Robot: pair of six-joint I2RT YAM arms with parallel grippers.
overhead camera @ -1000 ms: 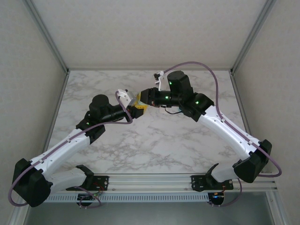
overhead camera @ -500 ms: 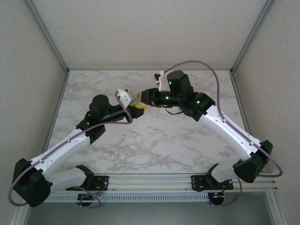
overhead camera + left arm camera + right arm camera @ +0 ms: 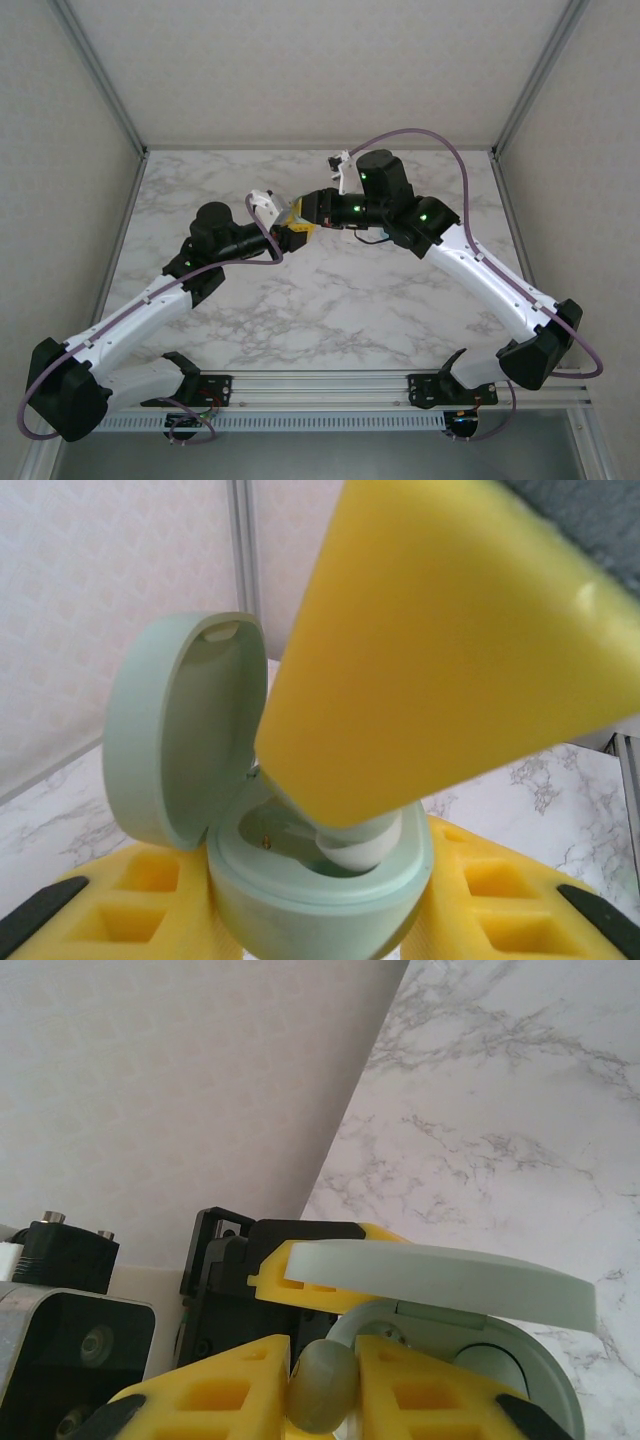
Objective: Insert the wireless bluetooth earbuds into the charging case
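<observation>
**Earbud held at the mouth of the open case, above mid-tabletop**

Surface and room: A white, grey-veined marble tabletop [image 3: 330, 300] sits in a booth of pale textured wall panels [image 3: 300, 70] joined by aluminium posts [image 3: 100, 75]. A metal rail [image 3: 320, 385] runs along the bottom of the overhead frame and carries both arm bases.

Edges and room: The walls stand at the tabletop's left, right and upper edges. The left arm [image 3: 150, 310] and right arm [image 3: 480, 270] reach in from the lower corners and meet just above the centre of the frame, nearer the back wall than the rail. Bare marble shows on every side of that meeting point, with the widest stretch in the lower middle. A purple cable [image 3: 440, 145] arcs above the right arm.

Left jaws: They are closed on the mint green charging case [image 3: 320, 890], with a yellow finger [image 3: 130, 900] against each flank of its base. The lid [image 3: 180, 730] is swung open and stands up at the left of the left wrist frame.

Right jaws: They are pressed nearly together, pinching one pale earbud [image 3: 322, 1385] between the yellow fingertips [image 3: 220, 1390]. In the left wrist view they slant down from the upper right, and the earbud [image 3: 362, 848] sits low in the mouth of the case base, below the rim. I cannot tell whether it is fully seated in its socket.
</observation>
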